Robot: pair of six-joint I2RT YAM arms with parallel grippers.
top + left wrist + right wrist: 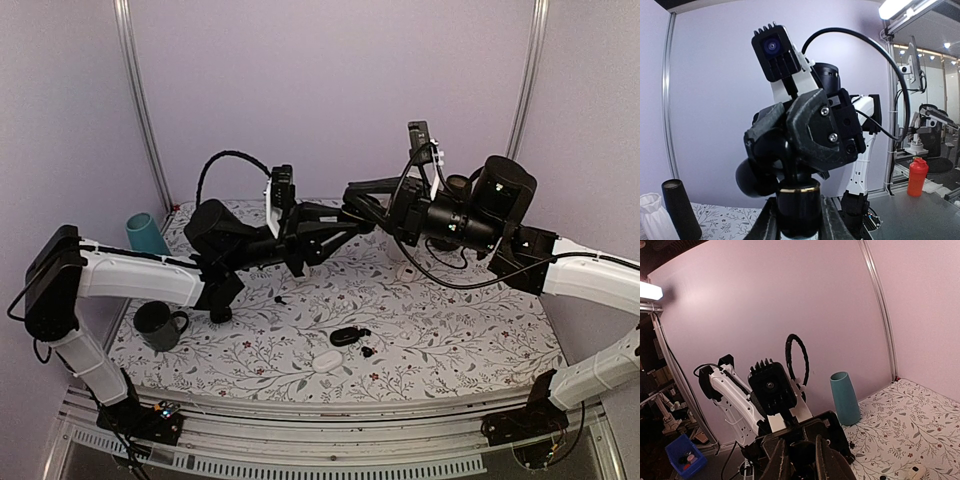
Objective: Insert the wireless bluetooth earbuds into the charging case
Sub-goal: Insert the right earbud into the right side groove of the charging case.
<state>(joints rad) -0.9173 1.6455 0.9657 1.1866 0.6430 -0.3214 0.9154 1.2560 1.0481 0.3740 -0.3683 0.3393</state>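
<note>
Plainly a robotics lab, not a home. Boxed in by plain lilac panels (330,90) between 2 aluminium posts (140,100), with a floral cloth (450,320) over the table and a slotted metal rail (330,440) along the near edge. Past the right side: a grey bench (910,210), an orange bottle (916,177), ceiling strip lights (897,7). Past the left side, a blue parts bin (684,457).
</note>
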